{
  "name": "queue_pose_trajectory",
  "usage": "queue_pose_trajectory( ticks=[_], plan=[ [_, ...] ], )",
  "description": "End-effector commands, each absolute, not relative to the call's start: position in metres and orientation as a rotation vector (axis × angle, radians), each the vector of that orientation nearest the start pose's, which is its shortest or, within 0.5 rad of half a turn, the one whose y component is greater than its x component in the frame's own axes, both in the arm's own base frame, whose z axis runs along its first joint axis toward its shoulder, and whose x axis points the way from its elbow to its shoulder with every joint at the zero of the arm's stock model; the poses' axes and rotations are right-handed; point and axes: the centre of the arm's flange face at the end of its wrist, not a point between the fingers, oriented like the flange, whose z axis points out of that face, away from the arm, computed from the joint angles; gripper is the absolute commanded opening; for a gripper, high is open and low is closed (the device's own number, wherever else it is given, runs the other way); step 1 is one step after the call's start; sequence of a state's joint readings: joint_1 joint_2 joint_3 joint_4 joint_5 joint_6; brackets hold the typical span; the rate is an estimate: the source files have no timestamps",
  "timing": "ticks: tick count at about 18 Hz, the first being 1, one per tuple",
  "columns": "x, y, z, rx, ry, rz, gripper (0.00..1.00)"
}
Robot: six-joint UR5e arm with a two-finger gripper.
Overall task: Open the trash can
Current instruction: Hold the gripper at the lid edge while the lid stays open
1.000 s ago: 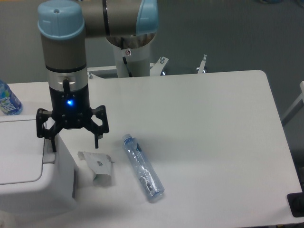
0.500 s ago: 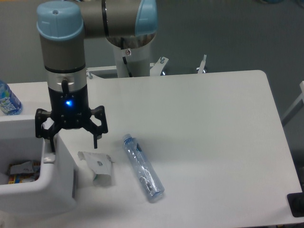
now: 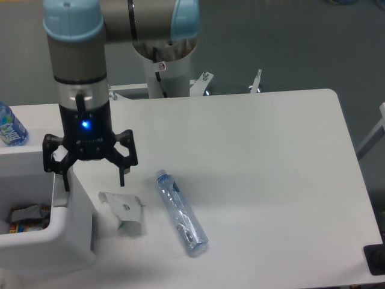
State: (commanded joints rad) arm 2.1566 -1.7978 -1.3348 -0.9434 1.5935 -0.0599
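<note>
Change since one second earlier: the trash can (image 3: pixel 57 241) lid, then flat and shut, had dropped away, leaving the interior exposed; the gripper (image 3: pixel 93 179) had risen slightly.

Fixed camera view:
- Trash can: white, boxy, at the table's (image 3: pixel 271 162) near-left corner; open, with crumpled wrappers (image 3: pixel 24 218) visible inside. Grey push-bar strip (image 3: pixel 94 229) on its right face.
- Gripper: black, blue indicator lit, fingers spread wide, holding nothing; left finger (image 3: pixel 62 177) over the can's right rim, right finger (image 3: pixel 121 176) above the table.
- Crumpled paper cup piece (image 3: pixel 124 212): white-grey, on the table just beside the can.
- Clear plastic bottle (image 3: pixel 180 212): lying on its side, right of the cup piece.
- Second bottle (image 3: pixel 9 126): blue label, at the left edge, partly cropped.
</note>
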Motion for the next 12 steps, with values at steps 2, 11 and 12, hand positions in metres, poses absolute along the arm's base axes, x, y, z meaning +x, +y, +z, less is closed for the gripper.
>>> queue_pose_trajectory(
  ticks=[2, 11, 12],
  plan=[
    [-0.264, 0.582, 0.572, -2.365, -0.849, 0.33, 1.0],
    [-0.308, 0.519, 0.537, -2.762, -0.676, 0.666, 1.0],
    [-0.311, 0.515, 0.532, -2.781, -0.665, 0.667, 1.0]
  ],
)
